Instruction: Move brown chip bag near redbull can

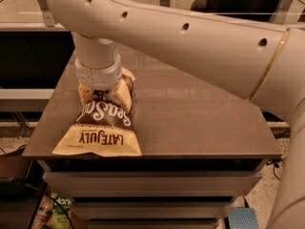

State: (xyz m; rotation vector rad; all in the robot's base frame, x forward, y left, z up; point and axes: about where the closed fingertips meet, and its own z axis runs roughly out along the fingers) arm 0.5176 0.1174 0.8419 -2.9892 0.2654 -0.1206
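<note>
The tool (99, 84) sits low over the far end of the brown chip bag (102, 123); it is shut. The bag lies on the worktop (200, 123) directly beneath the tool, reaching from it to the near edge. The redbull can is not in view. Risks: a partial grip on crinkly film may slip, and dragging could tip the bag over that edge.

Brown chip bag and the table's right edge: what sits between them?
Only bare tabletop, in the camera view. The gripper is down at the far end of the brown chip bag.
</note>
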